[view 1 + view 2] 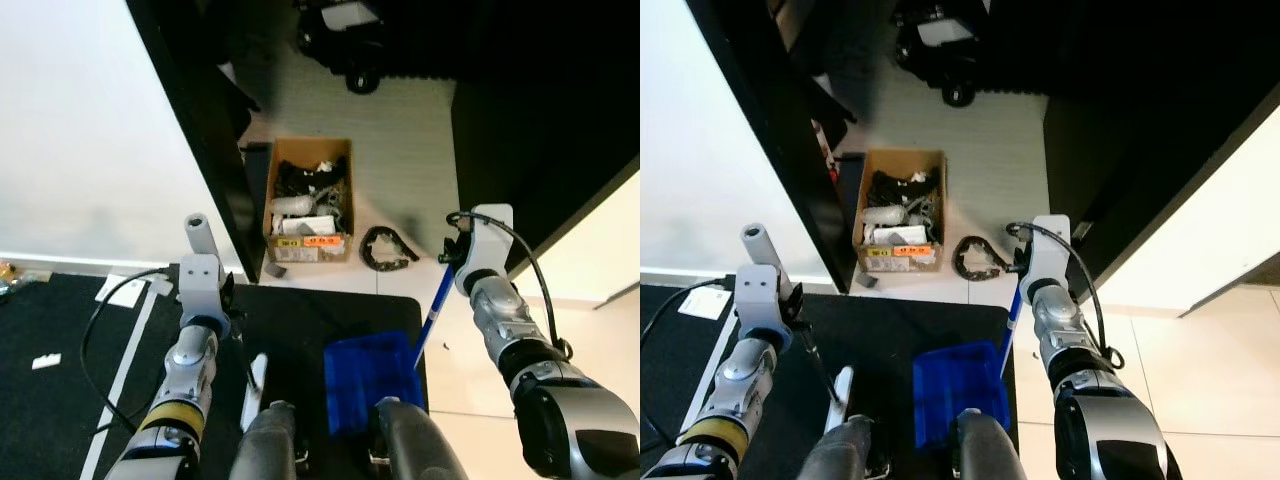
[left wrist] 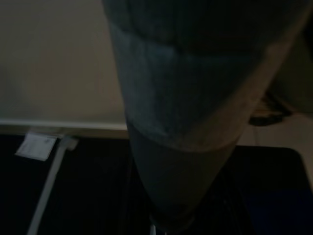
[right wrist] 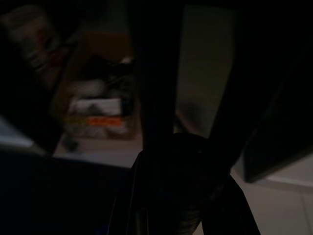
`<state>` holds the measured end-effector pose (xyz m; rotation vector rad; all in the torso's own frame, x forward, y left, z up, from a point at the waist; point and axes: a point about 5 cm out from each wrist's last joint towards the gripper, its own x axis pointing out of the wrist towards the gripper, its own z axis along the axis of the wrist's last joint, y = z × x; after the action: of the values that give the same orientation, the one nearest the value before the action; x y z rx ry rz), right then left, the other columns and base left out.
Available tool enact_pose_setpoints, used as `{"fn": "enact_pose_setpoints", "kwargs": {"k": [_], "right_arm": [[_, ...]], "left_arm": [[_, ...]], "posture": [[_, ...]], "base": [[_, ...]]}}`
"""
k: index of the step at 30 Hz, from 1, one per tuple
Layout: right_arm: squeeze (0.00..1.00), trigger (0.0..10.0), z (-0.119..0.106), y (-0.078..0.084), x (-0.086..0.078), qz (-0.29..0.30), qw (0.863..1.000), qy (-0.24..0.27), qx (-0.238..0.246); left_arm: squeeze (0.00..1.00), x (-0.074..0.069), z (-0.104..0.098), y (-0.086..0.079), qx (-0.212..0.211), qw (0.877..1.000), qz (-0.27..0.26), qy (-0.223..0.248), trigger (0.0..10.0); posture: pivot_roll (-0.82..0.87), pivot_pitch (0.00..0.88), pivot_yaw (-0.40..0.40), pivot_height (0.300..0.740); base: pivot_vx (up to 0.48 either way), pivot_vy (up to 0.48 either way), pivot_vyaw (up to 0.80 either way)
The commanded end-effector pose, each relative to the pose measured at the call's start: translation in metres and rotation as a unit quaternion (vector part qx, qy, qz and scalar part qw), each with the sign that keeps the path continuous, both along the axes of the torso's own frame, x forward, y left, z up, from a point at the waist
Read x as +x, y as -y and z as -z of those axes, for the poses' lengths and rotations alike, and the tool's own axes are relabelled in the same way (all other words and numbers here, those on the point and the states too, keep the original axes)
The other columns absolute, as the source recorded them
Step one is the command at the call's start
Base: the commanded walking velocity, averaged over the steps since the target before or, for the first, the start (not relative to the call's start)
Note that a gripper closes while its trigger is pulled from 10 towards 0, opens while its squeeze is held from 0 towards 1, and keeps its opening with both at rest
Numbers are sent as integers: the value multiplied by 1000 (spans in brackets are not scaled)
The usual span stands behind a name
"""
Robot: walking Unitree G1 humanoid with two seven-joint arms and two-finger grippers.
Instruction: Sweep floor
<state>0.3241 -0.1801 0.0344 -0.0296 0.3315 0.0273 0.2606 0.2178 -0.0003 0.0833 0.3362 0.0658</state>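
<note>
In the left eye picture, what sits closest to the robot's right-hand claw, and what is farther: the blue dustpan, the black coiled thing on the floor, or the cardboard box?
Measured from the right gripper:
1. Black coiled thing: on the pale floor just to the gripper's left.
2. Blue dustpan: on the black mat, nearer the robot's body.
3. Cardboard box: beyond the coil, against the dark panel.
Coil and dustpan are fairly close to call.

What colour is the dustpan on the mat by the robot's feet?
The dustpan is bright blue, clearest in the left eye view.
</note>
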Motion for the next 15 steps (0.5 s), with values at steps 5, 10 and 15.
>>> {"fn": "enact_pose_setpoints", "kwargs": {"k": [5,10,15], "right_arm": [[0,10000,3,1,-1,2,1000,-14,2],[0,10000,3,2,-2,4,1000,-14,4],[0,10000,4,2,-2,5,1000,-15,4]], "left_arm": [[0,2,0,-3,13,1000,6,-10,10000],[0,2,0,-3,12,1000,5,-11,10000],[0,2,1,-3,11,1000,5,-15,10000]], "posture": [[25,79,-33,740],[26,78,-31,740],[26,76,-30,740]], "base": [[0,0,0],[0,0,0],[0,0,0]]}}
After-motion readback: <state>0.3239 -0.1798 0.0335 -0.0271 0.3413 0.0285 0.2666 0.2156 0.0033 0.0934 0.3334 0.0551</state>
